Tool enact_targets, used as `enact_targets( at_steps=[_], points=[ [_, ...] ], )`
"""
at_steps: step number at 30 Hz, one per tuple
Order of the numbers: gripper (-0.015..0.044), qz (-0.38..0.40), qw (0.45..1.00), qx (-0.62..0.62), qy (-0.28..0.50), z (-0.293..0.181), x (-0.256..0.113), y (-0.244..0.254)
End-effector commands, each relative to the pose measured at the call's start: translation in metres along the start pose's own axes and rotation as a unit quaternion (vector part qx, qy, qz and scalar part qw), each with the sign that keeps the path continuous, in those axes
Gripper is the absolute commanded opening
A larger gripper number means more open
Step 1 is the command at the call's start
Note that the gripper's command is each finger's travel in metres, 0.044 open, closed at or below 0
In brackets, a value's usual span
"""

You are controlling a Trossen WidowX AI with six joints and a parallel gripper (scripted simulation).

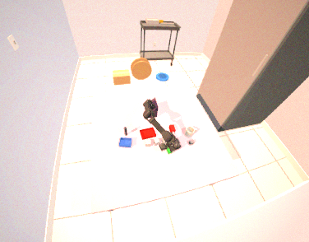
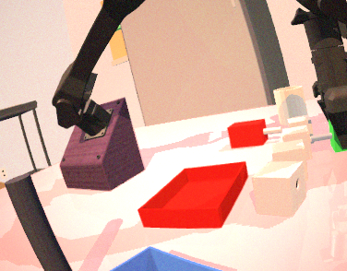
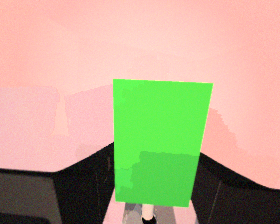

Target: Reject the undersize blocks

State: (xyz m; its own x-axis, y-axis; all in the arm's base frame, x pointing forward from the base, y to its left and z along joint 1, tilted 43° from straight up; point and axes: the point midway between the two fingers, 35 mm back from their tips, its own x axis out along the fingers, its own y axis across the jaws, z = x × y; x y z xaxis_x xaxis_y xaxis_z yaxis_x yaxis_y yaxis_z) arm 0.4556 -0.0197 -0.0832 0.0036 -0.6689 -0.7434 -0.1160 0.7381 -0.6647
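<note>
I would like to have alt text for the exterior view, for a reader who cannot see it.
A black gripper holds a green gauge, its pin pointing toward a row of pale blocks. An empty red tray lies beside the blocks, in front of the arm's purple base.

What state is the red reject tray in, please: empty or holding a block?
Empty: in the exterior view the red tray shows a bare floor inside its walls.

We see the pale steel blocks (image 1: 148, 143) (image 2: 275, 190) standing in a row to the right of the red reject tray (image 1: 148, 133) (image 2: 182, 218), the closest block showing a small round hole. The tray lies flat, open upward. The green GO gauge (image 1: 168, 151) (image 2: 335, 139) (image 3: 160, 135) is gripped, its grey pin level toward the row; we cannot tell if it has entered.
</note>
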Motion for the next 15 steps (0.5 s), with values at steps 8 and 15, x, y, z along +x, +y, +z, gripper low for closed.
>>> enact_targets(
  at_steps=[8,15],
  points=[
    [0.0000,-0.002,1.000,0.000,-0.006,0.0033,-0.0052,-0.0029],
    [0.0000,-0.002,1.000,0.000,-0.006,0.0049,-0.0062,-0.0031]
  ],
)
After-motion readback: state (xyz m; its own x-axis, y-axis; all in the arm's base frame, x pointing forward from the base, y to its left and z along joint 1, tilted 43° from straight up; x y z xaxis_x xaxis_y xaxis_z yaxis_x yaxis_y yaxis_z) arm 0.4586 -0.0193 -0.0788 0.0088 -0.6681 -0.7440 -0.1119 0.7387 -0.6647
